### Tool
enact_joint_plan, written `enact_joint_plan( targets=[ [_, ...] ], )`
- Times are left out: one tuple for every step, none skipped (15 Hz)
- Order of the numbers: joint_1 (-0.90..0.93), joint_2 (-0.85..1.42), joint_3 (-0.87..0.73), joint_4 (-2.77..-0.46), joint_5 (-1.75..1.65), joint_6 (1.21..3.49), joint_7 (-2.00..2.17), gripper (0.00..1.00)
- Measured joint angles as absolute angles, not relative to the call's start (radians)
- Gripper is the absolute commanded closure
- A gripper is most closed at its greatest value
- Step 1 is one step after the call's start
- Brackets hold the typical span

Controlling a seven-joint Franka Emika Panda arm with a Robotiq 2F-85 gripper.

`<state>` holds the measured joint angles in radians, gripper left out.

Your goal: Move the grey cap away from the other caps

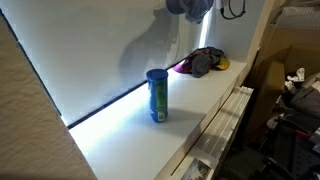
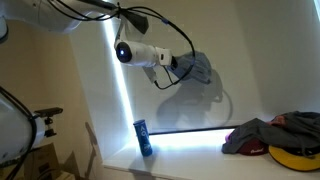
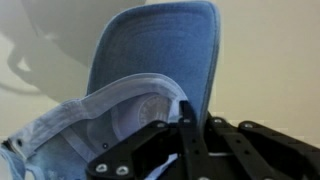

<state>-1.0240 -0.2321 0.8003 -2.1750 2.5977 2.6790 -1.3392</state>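
Note:
The grey cap (image 2: 196, 68) hangs from my gripper (image 2: 180, 66), held high in the air against the white wall. It also shows at the top edge of an exterior view (image 1: 190, 8). In the wrist view the cap (image 3: 150, 70) fills much of the frame, brim up and pale inside showing, with my gripper (image 3: 192, 118) shut on its edge. The other caps (image 2: 262, 135) lie in a heap on the white shelf: a dark charcoal one, a magenta one and a yellow one (image 2: 295, 157). The heap also shows in an exterior view (image 1: 203, 63).
A blue canister (image 1: 157, 96) stands upright on the white shelf (image 1: 190, 120), well apart from the heap; it also shows in an exterior view (image 2: 143, 138). Clutter lies beyond the shelf's edge (image 1: 290, 110).

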Motion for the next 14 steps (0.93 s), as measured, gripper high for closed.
enact_joint_plan(
  targets=[
    [-1.032,-0.244,0.805,-2.175,2.598,2.679,-1.343,0.91],
    [-1.035,-0.251,0.806,-2.176,2.598,2.679,-1.344,0.91],
    [-1.036,-0.253,0.808,-2.177,2.598,2.679,-1.345,0.91],
    [-1.037,-0.253,0.809,-2.178,2.598,2.679,-1.346,0.91],
    [-1.038,-0.253,0.809,-2.178,2.598,2.679,-1.347,0.98],
    [-1.038,-0.253,0.809,-2.179,2.598,2.679,-1.347,0.98],
    [-1.037,-0.252,0.809,-2.179,2.598,2.679,-1.347,0.98],
    [-1.037,-0.252,0.808,-2.178,2.598,2.670,-1.356,0.98],
    [-1.038,-0.253,0.807,-2.178,2.597,2.649,-1.389,0.98],
    [-1.039,-0.253,0.805,-2.177,2.597,2.624,-1.435,0.98],
    [-1.040,-0.253,0.804,-2.177,2.597,2.599,-1.483,0.98],
    [-1.042,-0.253,0.803,-2.177,2.597,2.573,-1.530,0.66],
    [-1.043,-0.253,0.801,-2.178,2.597,2.544,-1.575,0.89],
    [-1.015,-0.248,0.773,-2.178,2.598,2.543,-1.584,0.84]
  ],
)
